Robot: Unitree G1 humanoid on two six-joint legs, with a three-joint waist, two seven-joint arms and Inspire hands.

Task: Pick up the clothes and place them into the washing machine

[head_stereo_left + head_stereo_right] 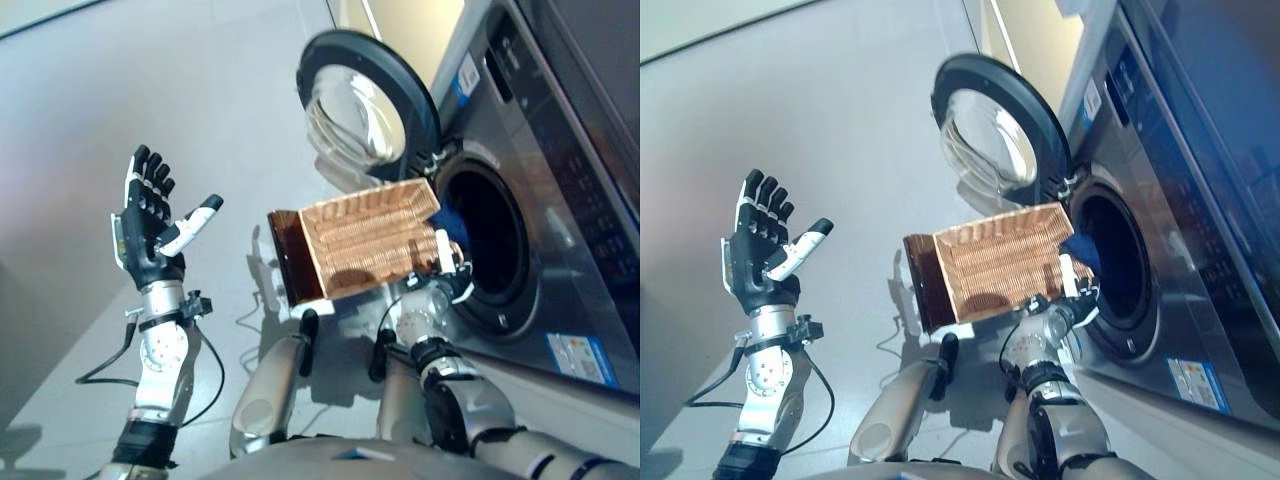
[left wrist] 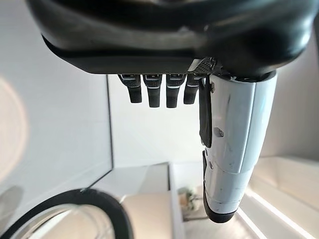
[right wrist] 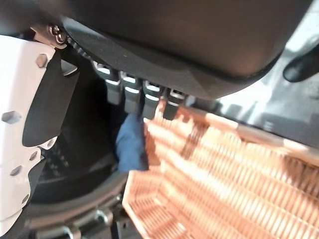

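At the washing machine's [image 1: 560,200] round drum opening [image 1: 490,245], the right hand [image 1: 1072,292] is open beside a woven wicker basket [image 1: 365,245] standing upright, open mouth facing up toward the head camera, one short end pushed against the drum opening. Right hand's fingers are open and straight by the basket's rim at that end, white-covered thumb well apart from them, so it's not clamped on the basket; right wrist view shows the fingers [image 3: 134,92] open by the wicker edge w/ the dark drum past them. Blue clothes [image 3: 130,144] sit just at the basket's end, hanging over the lip into the drum; in the eye views a bit of blue [image 1: 1082,250] shows between basket end & dark opening. Rest of the basket's inside shows only bare weave. Washer door [image 1: 365,105], round w/ glass centre & dark ring, stands swung wide open, above & left of the basket, well apart from it. Left hand [image 1: 150,225] is raised in the air over the grey floor [image 1: 200,90], far left of the basket, touching nothing: fingers straight & spread, white-covered thumb sticking out sideways. Left wrist view confirms fingers [image 2: 157,92] extended, nothing held, w/ the door's dark ring [image 2: 84,209] visible beyond.
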